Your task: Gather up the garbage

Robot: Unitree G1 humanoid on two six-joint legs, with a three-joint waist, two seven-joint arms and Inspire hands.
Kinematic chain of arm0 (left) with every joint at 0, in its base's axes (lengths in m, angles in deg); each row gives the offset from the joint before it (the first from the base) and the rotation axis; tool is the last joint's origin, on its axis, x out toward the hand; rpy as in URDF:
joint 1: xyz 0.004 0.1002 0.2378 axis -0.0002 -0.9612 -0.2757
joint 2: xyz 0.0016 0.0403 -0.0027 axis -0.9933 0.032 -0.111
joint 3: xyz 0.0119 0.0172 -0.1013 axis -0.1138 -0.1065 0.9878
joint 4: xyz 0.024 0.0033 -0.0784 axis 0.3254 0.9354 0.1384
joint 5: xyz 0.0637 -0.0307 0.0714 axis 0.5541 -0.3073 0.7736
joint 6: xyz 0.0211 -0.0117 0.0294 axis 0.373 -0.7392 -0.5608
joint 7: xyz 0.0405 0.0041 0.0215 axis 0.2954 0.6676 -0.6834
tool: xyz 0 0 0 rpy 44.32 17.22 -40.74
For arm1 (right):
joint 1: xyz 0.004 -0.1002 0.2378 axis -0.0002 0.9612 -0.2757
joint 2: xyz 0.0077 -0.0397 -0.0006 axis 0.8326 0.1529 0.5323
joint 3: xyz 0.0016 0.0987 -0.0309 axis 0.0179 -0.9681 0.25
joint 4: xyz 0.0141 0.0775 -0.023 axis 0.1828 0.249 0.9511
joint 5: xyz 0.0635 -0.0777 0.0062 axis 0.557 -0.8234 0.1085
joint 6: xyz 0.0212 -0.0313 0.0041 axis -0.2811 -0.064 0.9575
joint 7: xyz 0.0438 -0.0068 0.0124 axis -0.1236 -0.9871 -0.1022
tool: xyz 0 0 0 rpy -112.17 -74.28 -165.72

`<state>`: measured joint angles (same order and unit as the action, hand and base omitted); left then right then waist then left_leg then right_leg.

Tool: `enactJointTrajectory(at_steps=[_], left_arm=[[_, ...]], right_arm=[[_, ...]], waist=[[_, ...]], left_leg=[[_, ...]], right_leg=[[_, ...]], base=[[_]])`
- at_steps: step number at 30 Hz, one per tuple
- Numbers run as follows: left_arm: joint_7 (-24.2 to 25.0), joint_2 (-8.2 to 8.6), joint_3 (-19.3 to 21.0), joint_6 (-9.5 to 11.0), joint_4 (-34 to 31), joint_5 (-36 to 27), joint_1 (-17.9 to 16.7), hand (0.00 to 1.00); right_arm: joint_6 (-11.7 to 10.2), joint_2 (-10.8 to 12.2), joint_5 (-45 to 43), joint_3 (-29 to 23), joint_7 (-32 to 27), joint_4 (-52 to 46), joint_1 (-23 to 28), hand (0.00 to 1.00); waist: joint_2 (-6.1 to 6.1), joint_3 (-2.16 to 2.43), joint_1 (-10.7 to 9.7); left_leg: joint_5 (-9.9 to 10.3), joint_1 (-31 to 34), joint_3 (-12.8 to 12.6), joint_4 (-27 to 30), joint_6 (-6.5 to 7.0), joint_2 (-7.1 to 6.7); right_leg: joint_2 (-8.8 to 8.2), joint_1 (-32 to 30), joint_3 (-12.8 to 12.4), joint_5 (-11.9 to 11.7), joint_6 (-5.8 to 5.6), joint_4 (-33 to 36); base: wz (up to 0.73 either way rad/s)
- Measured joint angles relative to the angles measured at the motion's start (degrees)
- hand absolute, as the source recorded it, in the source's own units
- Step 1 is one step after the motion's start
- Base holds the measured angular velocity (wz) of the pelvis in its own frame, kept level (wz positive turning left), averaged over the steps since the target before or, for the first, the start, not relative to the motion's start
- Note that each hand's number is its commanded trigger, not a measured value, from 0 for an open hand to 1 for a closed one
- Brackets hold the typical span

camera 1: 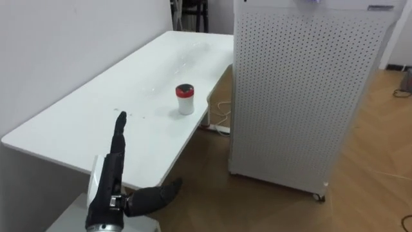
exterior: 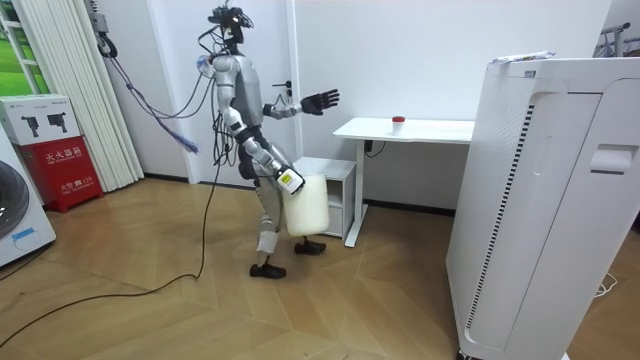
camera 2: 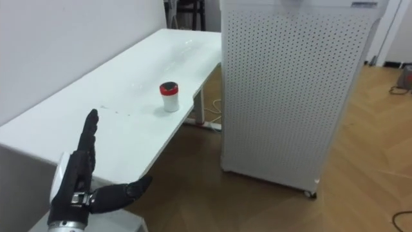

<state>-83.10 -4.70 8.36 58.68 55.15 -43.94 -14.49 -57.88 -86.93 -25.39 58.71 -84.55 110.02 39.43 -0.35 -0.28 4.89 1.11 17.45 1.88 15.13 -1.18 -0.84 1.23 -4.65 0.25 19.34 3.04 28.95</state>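
Left eye view: the left robot hand (camera 1: 109, 182) is raised at the near short edge of the worktop (camera 1: 77, 129). It is held edge-on, fingers straight and pointing up the worktop, thumb spread to the side. It holds nothing. The garbage is a small red-capped cup (camera 1: 185, 98), upright, close to the long edge that faces the tall perforated white cabinet (camera 1: 302, 90), about midway along that edge. Hand and cup are well apart, with bare worktop between them. Room view: the robot stands on the wood floor (exterior: 150, 310) off the short end of the worktop, one foot ahead of the other. Its left arm is raised toward the worktop, hand spread. The right robot hand (exterior: 287, 180) hangs by the hip against a white bin (exterior: 308, 210); it grips the bin. The cup shows as a red speck on the worktop, far from both hands. Right eye view: same layout, with the left hand flat and empty and the cup untouched near the cabinet-side edge. Judgement: the bin is in hand, and the cup is in the approach only, not yet picked. Left to do: close in along the worktop, reach the cup, curl the hand round it, lift it, and likely drop it in the bin.
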Motion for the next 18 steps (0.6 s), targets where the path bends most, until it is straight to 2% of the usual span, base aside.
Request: enactJointTrajectory(at_steps=[1,3,4,6,7,9,10,11,12,13,14,15,16,17,18], left_arm=[[0.2,-0.01,0.0,0.0,0.0,0.0,0.0,0.0],[0.8,-0.03,0.2,0.0,0.0,0.5,0.0,0.0],[1.1,-0.09,0.2,0.0,0.0,0.8,0.0,0.0],[1.4,0.04,0.2,0.0,0.0,0.6,0.0,0.0],[1.5,0.02,0.2,0.0,0.0,0.6,0.0,0.0],[1.5,-0.13,0.2,0.0,-0.1,0.5,0.5,0.0],[1.5,-0.17,0.2,0.0,-0.1,0.5,0.7,0.0],[1.4,0.0,0.1,0.0,0.0,0.5,1.1,0.0],[1.3,-0.01,-0.1,0.0,0.0,0.5,1.4,0.0],[1.1,0.0,-0.1,0.0,0.0,0.5,1.5,0.0],[0.8,-0.01,-0.1,0.0,0.0,0.5,1.8,0.0],[0.8,0.0,-0.2,0.0,0.0,0.0,1.8,0.0],[0.7,-0.02,-0.2,0.0,0.0,-0.2,1.8,0.0],[0.2,-0.02,-0.1,0.0,0.0,-0.1,1.8,0.0],[-0.3,-0.03,-0.1,0.0,0.0,-0.1,1.8,0.0]], right_arm=[[0.1,0.0,0.0,0.0,0.0,-0.1,0.0,1.0],[0.3,0.0,-0.2,-0.2,0.6,-0.4,-0.1,1.0],[0.3,0.0,-0.2,-0.2,0.6,-0.4,0.0,1.0],[0.8,-0.2,-0.2,-0.2,0.0,-0.4,0.0,1.0],[0.9,-0.3,-0.2,-0.2,0.0,-0.4,0.0,1.0],[0.9,-0.3,-0.2,-0.2,0.0,-0.4,-0.2,1.0],[0.9,-0.4,-0.2,-0.2,0.0,-0.6,-0.3,1.0],[0.9,-0.5,-0.2,-0.2,-0.1,-1.1,-0.3,1.0],[0.9,-0.3,-0.2,-0.1,-0.3,-1.3,-0.1,1.0],[0.9,-0.1,-0.2,-0.1,-0.5,-1.3,-0.1,1.0],[0.9,0.2,-0.2,0.0,-0.4,-1.8,-0.1,1.0],[0.9,0.1,-0.2,0.0,-0.5,-2.6,-0.1,1.0],[0.9,0.1,-0.2,0.0,-0.6,-3.1,-0.1,1.0],[0.9,0.1,-0.2,0.0,-0.6,-3.9,-0.1,1.0],[0.9,0.1,-0.2,0.0,-0.5,-4.7,-0.2,1.0]], waist=[[0.08,0.11,0.0],[-1.81,-0.04,-0.4],[-2.24,-0.13,-0.5],[-3.22,0.01,-0.4],[-3.38,0.02,-0.3],[-4.36,0.11,-0.3],[-4.47,0.08,-0.1],[-3.93,-0.19,-0.1],[-3.66,-0.4,-0.1],[-3.6,-0.43,-0.1],[-3.5,-0.5,-0.3],[-2.84,-0.68,-0.5],[-2.49,-0.79,-0.6],[-1.91,-0.84,-0.7],[-1.55,-0.74,-0.8]], left_leg=[[-0.5,0.1,-0.2,0.6,0.08,-0.09],[-0.8,-0.1,-0.9,1.8,0.29,-1.57],[-0.8,-0.2,-1.1,2.4,0.41,-1.95],[0.1,-0.4,-1.9,6.0,3.36,-3.72],[0.7,-0.4,-2.0,7.1,4.26,-4.36],[4.5,-0.8,-3.2,10.4,7.03,-7.1],[5.3,-0.8,-3.3,11.0,7.53,-7.87],[6.9,-0.8,-3.7,12.7,8.27,-8.58],[8.3,-1.1,-4.3,14.5,9.25,-9.1],[9.1,-1.3,-4.6,15.3,9.6,-9.34],[10.6,-2.0,-4.6,16.2,10.21,-10.0],[12.0,-3.1,-4.6,16.8,10.73,-10.16],[12.6,-3.7,-4.5,16.9,10.91,-10.16],[13.4,-4.5,-4.2,16.8,11.31,-10.15],[14.0,-4.9,-4.0,16.7,11.65,-10.16]], right_leg=[[-0.48,0.2,0.5,0.6,-0.59,0.0],[-3.2,1.4,1.8,2.1,-2.63,-0.3],[-3.64,1.9,1.7,2.6,-2.96,-0.4],[-6.07,4.1,2.7,4.6,-4.27,-0.2],[-6.81,4.9,3.0,5.1,-4.73,-0.1],[-9.96,6.3,3.2,7.1,-6.15,1.5],[-10.39,6.3,3.2,7.5,-6.62,2.8],[-11.27,5.6,3.1,7.4,-6.92,7.2],[-12.51,3.7,3.0,6.5,-7.26,13.6],[-13.04,2.6,2.8,5.7,-7.27,16.6],[-13.69,0.9,2.5,3.4,-7.35,21.9],[-14.13,-0.5,2.2,-0.1,-7.35,26.2],[-14.18,-1.2,2.1,-2.1,-7.27,27.9],[-14.5,-2.8,2.1,-5.8,-7.16,30.5],[-15.0,-4.2,2.4,-8.0,-7.31,32.1]], base=[[-0.34],[-0.11],[0.0],[0.06],[0.07],[0.0],[0.06],[0.18],[0.16],[0.13],[0.04],[0.0],[0.0],[0.0],[0.0]])
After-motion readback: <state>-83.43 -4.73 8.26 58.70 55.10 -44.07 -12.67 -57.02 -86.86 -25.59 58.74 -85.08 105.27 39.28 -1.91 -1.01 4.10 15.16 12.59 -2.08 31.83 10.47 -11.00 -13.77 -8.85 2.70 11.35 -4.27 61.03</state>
